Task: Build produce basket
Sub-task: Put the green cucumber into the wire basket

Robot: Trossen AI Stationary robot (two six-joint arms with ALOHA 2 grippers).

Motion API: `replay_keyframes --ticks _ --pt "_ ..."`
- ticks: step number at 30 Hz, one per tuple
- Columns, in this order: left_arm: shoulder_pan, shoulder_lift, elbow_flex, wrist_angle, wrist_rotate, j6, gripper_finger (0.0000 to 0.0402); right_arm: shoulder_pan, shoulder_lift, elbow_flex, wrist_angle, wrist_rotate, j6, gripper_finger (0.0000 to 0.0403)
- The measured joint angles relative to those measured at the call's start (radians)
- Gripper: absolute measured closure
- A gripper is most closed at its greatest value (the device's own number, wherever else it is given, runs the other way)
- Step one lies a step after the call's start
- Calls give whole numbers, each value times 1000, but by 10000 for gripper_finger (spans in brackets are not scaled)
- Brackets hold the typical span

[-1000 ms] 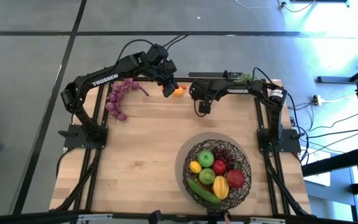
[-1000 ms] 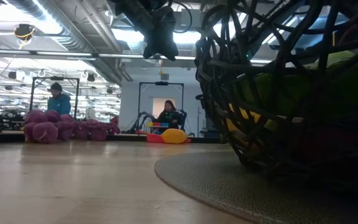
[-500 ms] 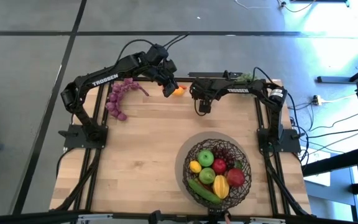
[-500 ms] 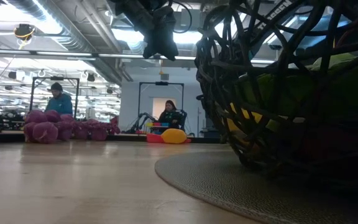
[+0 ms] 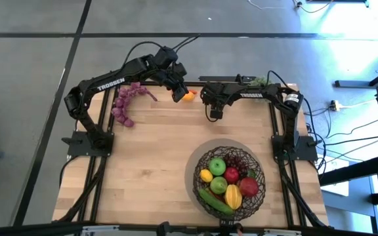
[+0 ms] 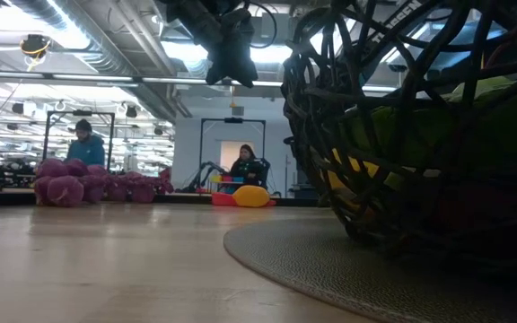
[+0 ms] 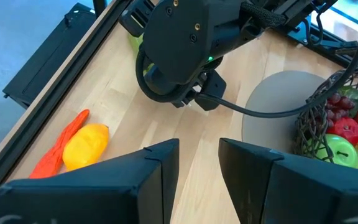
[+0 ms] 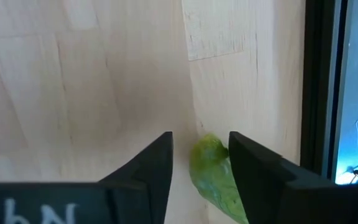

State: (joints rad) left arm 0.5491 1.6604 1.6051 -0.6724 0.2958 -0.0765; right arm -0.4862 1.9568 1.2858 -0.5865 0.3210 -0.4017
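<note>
Little has visibly shifted since the earlier frame: the left tool (image 5: 178, 92), fingers apart and empty, hovers beside the yellow toy lemon (image 7: 86, 145) and orange carrot (image 7: 59, 145), far across the tabletop from the dark woven wire basket (image 5: 230, 181), seemingly needing descent to grasp; the right tool's state I cannot tell.

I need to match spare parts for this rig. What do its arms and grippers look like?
Both arms are dark, near-black jointed links. The left arm and right arm each carry white TROSSEN lettering. Black cables loop off the wrists. The left gripper and right gripper have flat, blocky dark fingers; white characters show on one right finger.
</note>
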Motion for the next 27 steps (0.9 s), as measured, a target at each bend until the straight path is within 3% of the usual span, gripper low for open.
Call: replay_keyframes --ticks 7,16,21,27 --pt "0 0 0 0 0 0 298 0 0 0 0 0 -5 274" --pt "0 0 0 0 0 5 298 1 0 9 -40 -6 -49 344" --pt "0 0 0 0 0 8 298 18 0 47 -85 -84 -47 391" --pt "0 0 0 0 0 8 298 75 0 98 -105 -182 -20 397"
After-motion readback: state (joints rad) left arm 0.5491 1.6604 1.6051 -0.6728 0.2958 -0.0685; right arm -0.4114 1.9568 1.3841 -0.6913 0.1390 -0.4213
